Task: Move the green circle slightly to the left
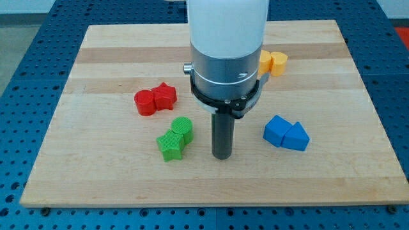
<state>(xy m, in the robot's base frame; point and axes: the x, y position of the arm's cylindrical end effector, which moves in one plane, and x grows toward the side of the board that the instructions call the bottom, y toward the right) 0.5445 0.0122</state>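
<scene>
Camera view, mid-task: the arm's rod carries no jaws, so there is nothing to open or close, and its tip [222,156] rests on the wooden counter [332,172]. The green circle [182,128] sits just to the view's left of the tip, touching a green star [170,146] below it. A slow, level push against the circle's right flank should nudge it left; the star may shift too. Red blocks [155,99] lie further left, blue blocks [285,133] well right, yellow blocks [273,62] behind the arm. Blue perforated flooring [25,70] surrounds the counter.
</scene>
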